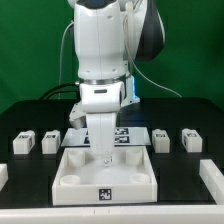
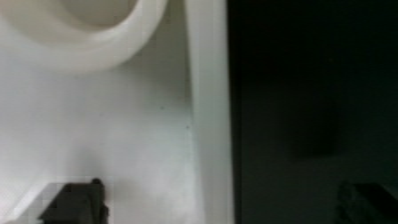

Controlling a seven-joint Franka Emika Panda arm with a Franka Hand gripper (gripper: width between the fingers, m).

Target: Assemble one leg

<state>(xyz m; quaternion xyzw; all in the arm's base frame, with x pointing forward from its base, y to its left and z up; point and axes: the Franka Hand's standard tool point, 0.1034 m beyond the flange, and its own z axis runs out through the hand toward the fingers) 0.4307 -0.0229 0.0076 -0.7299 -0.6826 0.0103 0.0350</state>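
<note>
Finds the white arm's two-finger gripper (image 1: 103, 156) low over the middle of the far rim of the large flat white square piece (image 1: 70, 180) with round corner sockets. Shows, in the wrist view, dark fingertips (image 2: 71, 203) spread wide apart, clamped on nothing, one above that piece's pale surface, near a round socket (image 2: 89, 30), the other across the raised rim, above the dark table (image 2: 311, 100) beyond.

Reads the exterior view from its left to its right: leftmost leg (image 1: 22, 143), a small white plastic rectangular block with a black-and-white tag; second leg (image 1: 50, 141) just beside it; then the arm; then printed tags peeking from behind it, seemingly on the marker board (image 1: 126, 133); third leg (image 1: 160, 139); rightmost leg (image 1: 190, 140) near it. Places all four legs on the dark table, behind the square piece's far edge, well apart from the gripper.
</note>
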